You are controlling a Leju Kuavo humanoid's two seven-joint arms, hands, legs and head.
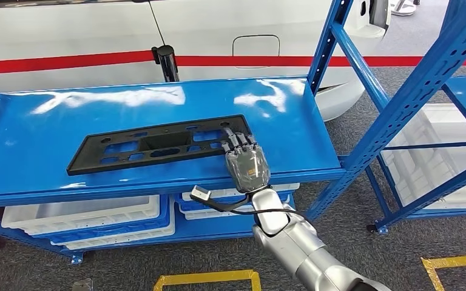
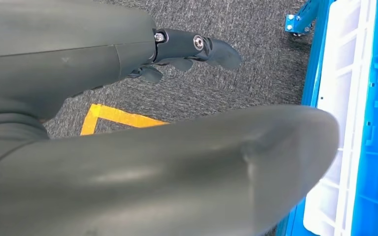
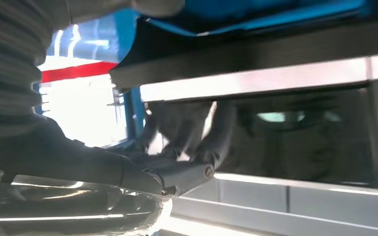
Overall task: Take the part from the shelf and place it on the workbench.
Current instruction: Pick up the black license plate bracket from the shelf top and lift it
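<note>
Blue shelf (image 1: 48, 121), black part (image 1: 158, 145), grey carpet (image 1: 352, 224), yellow floor tape (image 1: 209, 279)

My head view is bright and evenly lit, with white glare patches from overhead lights on the glossy shelf (image 1: 158, 121). It is sharp throughout. In my left wrist view the robot hand (image 2: 128, 147) is a soft, out-of-focus grey mass, while the carpet (image 2: 226, 93) is crisp. My right wrist view is dim and blurred, with blown-out white behind the ribbed cover.

Right robot hand (image 1: 247, 165) outstretched forward, fingers (image 1: 238, 143) bent, palm down
</note>
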